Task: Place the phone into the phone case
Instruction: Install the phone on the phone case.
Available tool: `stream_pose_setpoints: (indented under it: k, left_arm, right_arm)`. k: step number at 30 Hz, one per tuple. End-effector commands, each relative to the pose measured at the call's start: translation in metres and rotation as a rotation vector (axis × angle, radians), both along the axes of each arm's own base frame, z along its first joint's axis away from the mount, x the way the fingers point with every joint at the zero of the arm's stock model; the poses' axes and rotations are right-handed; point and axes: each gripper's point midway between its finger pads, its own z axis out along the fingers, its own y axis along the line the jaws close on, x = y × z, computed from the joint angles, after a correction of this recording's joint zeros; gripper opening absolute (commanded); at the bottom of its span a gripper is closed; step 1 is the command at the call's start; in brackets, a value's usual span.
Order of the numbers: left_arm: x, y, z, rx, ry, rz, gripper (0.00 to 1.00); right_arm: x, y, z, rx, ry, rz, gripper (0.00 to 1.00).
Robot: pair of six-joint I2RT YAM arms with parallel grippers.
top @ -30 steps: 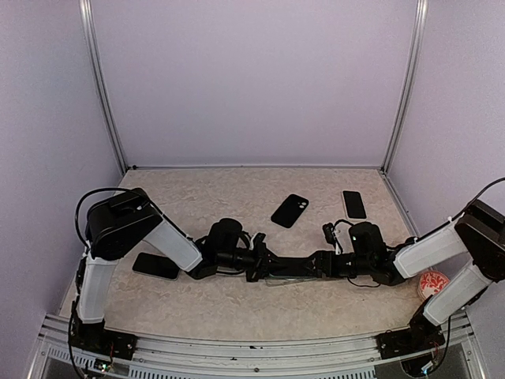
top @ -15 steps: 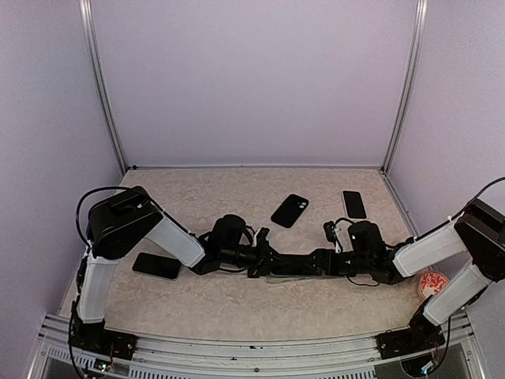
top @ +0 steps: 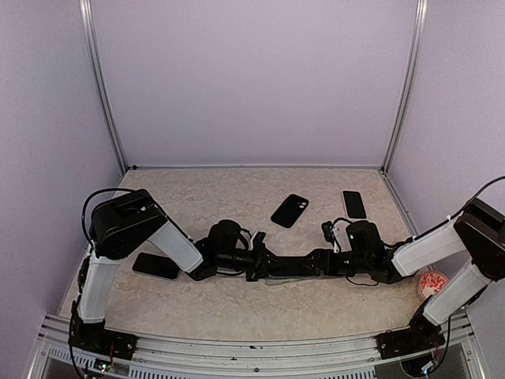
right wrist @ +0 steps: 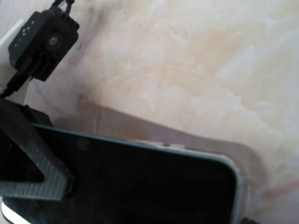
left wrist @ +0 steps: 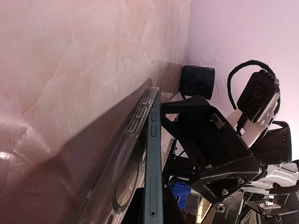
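both arms are stretching low over the beige marbled counter (top: 237, 316) and meeting near its middle, a touch toward six o'clock. the left end effector (top: 257, 261) is pointing in from nine o'clock and is nearly shut, pinching the black glass-faced phone by its edge. the right end effector (top: 308, 264) is pointing in from three o'clock with its jaws standing wide, and its ribbed grey pad (right wrist: 32, 179) is pressing on the black glass-faced phone (right wrist: 140, 186), so it is grasping that phone. the pale grey translucent phone case (left wrist: 126, 158) is lying between the two end effectors, hugging the phone's back and side, its pale lip peeking round the rounded corner in the right wrist view. the left wrist view is looking edge-on along phone and case, close above the counter.

a second black phone (top: 289, 210) is lying at twelve o'clock from the meeting point, a third black phone (top: 354, 204) at two o'clock, and a dark phone with a pale rim (top: 155, 266) at nine o'clock beside the left arm. a red-and-white round disc (top: 432, 283) is sitting at the counter's three o'clock edge.
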Motion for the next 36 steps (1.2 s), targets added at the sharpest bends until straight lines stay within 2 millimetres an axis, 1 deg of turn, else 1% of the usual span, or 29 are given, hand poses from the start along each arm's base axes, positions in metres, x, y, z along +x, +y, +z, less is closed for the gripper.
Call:
stream_pose_setpoints:
  k: [1, 6, 10, 14, 19, 24, 29, 33, 36]
  left_arm:
    - [-0.024, 0.008, -0.05, 0.109, 0.13, -0.025, 0.0]
    - [-0.024, 0.008, -0.053, 0.102, 0.146, -0.025, 0.0]
    - [-0.024, 0.008, -0.055, 0.094, 0.159, -0.014, 0.0]
    - [-0.023, 0.009, -0.054, 0.087, 0.165, -0.005, 0.0]
    - [-0.02, 0.011, -0.05, 0.08, 0.138, 0.007, 0.0]
    - [-0.014, 0.013, -0.032, 0.056, 0.067, 0.011, 0.0]
    - [-0.01, 0.01, -0.012, 0.011, 0.014, 0.002, 0.0]
    - [-0.01, 0.007, -0.003, -0.019, -0.01, -0.006, 0.0]
    - [-0.01, 0.006, 0.005, -0.041, -0.031, -0.01, 0.0]
  right_arm:
    - [-0.016, 0.023, 0.006, 0.058, 0.034, 0.104, 0.82]
    - [-0.016, 0.023, 0.007, 0.059, 0.035, 0.107, 0.82]
    - [-0.018, 0.026, 0.011, 0.078, 0.029, 0.12, 0.82]
    - [-0.021, 0.029, 0.01, 0.082, 0.037, 0.137, 0.82]
    - [-0.021, 0.028, 0.009, 0.075, 0.032, 0.133, 0.82]
    - [-0.016, 0.022, 0.017, 0.031, -0.004, 0.119, 0.85]
    - [-0.009, 0.014, 0.039, 0.03, -0.052, 0.107, 0.88]
    - [-0.002, 0.001, 0.053, 0.052, -0.074, 0.076, 0.89]
    - [0.003, -0.01, 0.055, 0.055, -0.07, 0.051, 0.89]
